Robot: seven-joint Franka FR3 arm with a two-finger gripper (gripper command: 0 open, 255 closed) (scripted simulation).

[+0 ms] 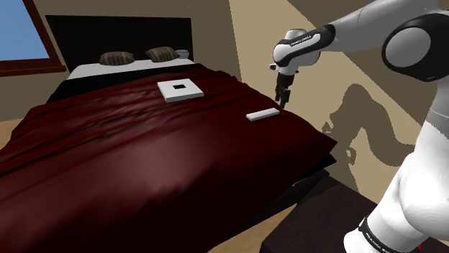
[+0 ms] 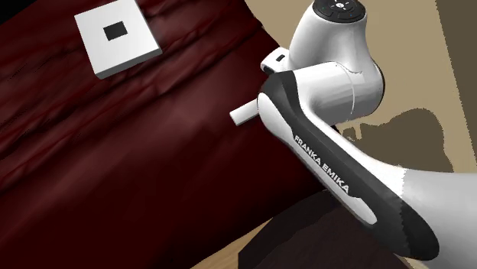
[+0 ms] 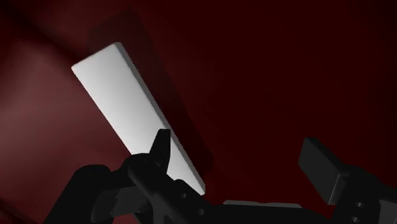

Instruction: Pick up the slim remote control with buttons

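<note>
Two fingers (image 3: pixel 324 168) of the hand (image 3: pixel 242 149) stand apart, clasping nothing, as it hovers just above a white remote (image 3: pixel 137 118) on a dark red bed (image 1: pixel 144 151). The remote lies flat near the bed's edge at the shoulder view's right, well apart from a white square box (image 1: pixel 179 90). Slim, stiff and probably light, it looks smooth enough to slip; no buttons are drawn. The soft cover may give under pressure. The likeliest hold is across its narrow width, near the middle.
</note>
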